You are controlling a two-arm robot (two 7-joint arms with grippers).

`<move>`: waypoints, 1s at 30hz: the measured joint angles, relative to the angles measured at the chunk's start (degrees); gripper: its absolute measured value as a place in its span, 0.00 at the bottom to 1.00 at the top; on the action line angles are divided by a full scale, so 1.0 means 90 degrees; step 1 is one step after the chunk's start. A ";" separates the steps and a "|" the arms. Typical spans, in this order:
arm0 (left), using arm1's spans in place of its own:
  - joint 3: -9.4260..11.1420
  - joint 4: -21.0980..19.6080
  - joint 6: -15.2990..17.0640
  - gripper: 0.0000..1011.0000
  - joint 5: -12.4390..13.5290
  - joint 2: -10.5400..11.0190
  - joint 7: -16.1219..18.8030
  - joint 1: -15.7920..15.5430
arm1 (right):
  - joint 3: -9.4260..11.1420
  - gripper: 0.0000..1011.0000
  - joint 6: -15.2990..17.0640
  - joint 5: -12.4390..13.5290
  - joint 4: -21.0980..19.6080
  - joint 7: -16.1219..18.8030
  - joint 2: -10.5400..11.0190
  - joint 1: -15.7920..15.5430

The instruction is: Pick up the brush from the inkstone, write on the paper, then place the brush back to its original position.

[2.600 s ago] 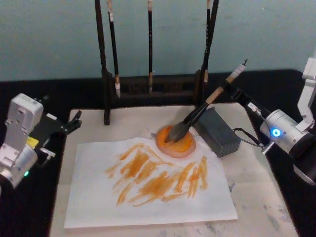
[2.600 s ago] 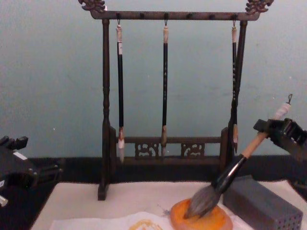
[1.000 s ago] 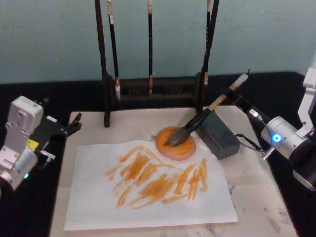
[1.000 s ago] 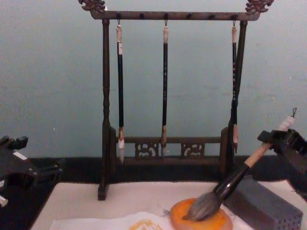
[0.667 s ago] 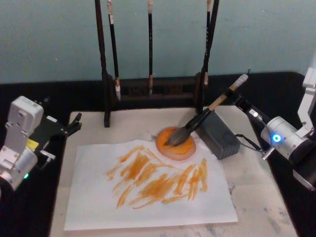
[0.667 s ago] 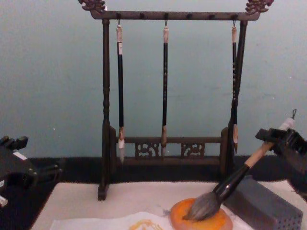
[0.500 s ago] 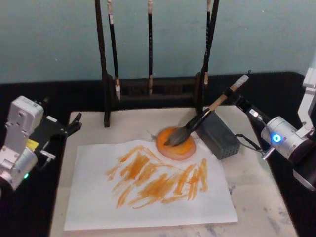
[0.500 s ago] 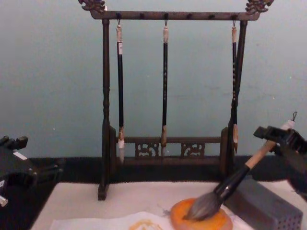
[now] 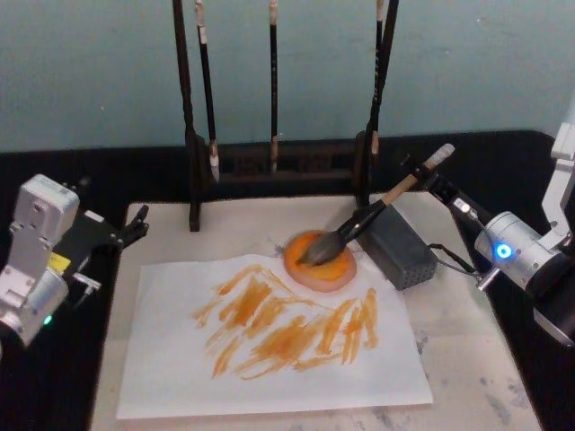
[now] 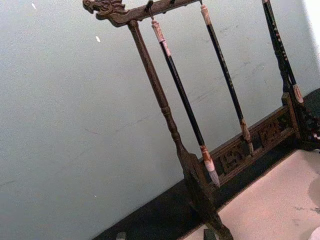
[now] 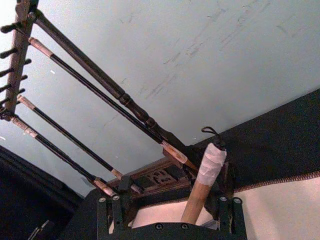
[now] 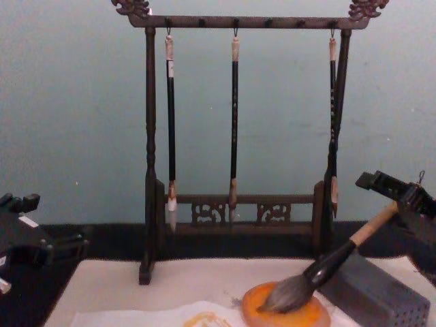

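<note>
The brush (image 9: 359, 223) lies slanted, its grey-black tuft on the orange inkstone (image 9: 337, 272) and its tan handle leaning on the grey block (image 9: 400, 247). My right gripper (image 9: 420, 176) stands open around the upper handle near the white end cap. In the right wrist view the handle (image 11: 202, 190) passes between the fingers (image 11: 226, 205) with gaps on both sides. From the chest, the brush (image 12: 334, 262) slopes up from the inkstone (image 12: 300, 317) towards the right gripper (image 12: 398, 191). The paper (image 9: 180, 359), covered in orange strokes, lies in front of the inkstone. My left gripper (image 9: 135, 224) rests at the mat's left edge, open.
A dark wooden rack (image 9: 274, 157) with three thin hanging brushes stands behind the inkstone. The beige mat (image 9: 467, 341) under everything has bare room to the right of the paper. Black table cloth surrounds the mat.
The right gripper's fingers have parted from the handle. The brush has sunk to a flatter slant onto the grey block. The left arm stayed still.
</note>
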 joint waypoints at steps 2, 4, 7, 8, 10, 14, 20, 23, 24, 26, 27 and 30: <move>0.0000 0.0000 0.0000 0.99 0.0000 0.0000 0.0000 0.0000 | 0.0000 0.95 0.0001 0.0000 0.0000 0.0000 0.0000 0.0000; 0.0000 0.0000 0.0000 0.99 0.0000 0.0000 0.0000 0.0000 | 0.0000 0.99 0.0001 0.0000 0.0000 0.0001 0.0000 0.0000; 0.0000 0.0000 0.0000 0.99 0.0000 0.0000 0.0000 0.0000 | 0.0000 0.99 0.0001 0.0000 0.0000 0.0001 0.0000 0.0000; 0.0000 0.0000 0.0000 0.99 0.0000 0.0000 0.0000 0.0000 | 0.0000 0.99 0.0001 0.0000 0.0000 0.0001 0.0000 0.0000; 0.0000 0.0000 0.0000 0.99 0.0000 0.0000 0.0000 0.0000 | 0.0000 0.99 0.0001 0.0000 0.0000 0.0001 0.0000 0.0000; 0.0000 0.0000 0.0000 0.99 0.0000 0.0000 0.0000 0.0000 | 0.0000 0.99 0.0001 0.0000 0.0000 0.0001 0.0000 0.0000; 0.0000 0.0000 0.0000 0.99 0.0000 0.0000 0.0000 0.0000 | -0.0007 0.99 0.0005 0.0006 -0.0039 0.0001 0.0021 -0.0037; 0.0000 0.0000 0.0000 0.99 0.0000 0.0000 0.0000 0.0000 | -0.0008 0.99 0.0008 0.0030 -0.0106 0.0000 0.0054 -0.0103; 0.0000 0.0000 0.0000 0.99 0.0000 0.0000 0.0000 0.0000 | -0.0002 0.99 0.0007 0.0053 -0.0166 -0.0009 0.0080 -0.0158; 0.0000 0.0000 0.0000 0.99 0.0000 0.0000 0.0000 0.0000 | 0.0014 0.99 0.0007 0.0095 -0.0274 -0.0037 0.0124 -0.0248; 0.0000 0.0000 0.0000 0.99 0.0000 0.0000 0.0000 0.0000 | 0.0024 0.99 0.0007 0.0112 -0.0328 -0.0053 0.0144 -0.0286; 0.0000 0.0000 0.0000 0.99 0.0000 0.0000 0.0000 0.0000 | 0.0067 0.99 0.0002 0.0191 -0.0558 -0.0108 0.0246 -0.0472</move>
